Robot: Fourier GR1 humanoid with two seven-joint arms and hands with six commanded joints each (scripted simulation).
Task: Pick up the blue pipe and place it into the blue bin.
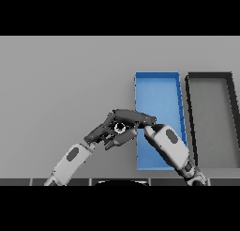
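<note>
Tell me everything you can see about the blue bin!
The blue bin is a long, shallow rectangular tray, bright blue inside and out, with thin raised walls; it looks like plastic. It lies flat on the grey table, running away from the robot, close beside a dark bin on its right. Its far end looks empty. The right hand and forearm reach over its near part, hiding some of the floor.

Left hand (108, 129) and right hand (140, 118) meet at centre, fingers too tangled to read.
</note>
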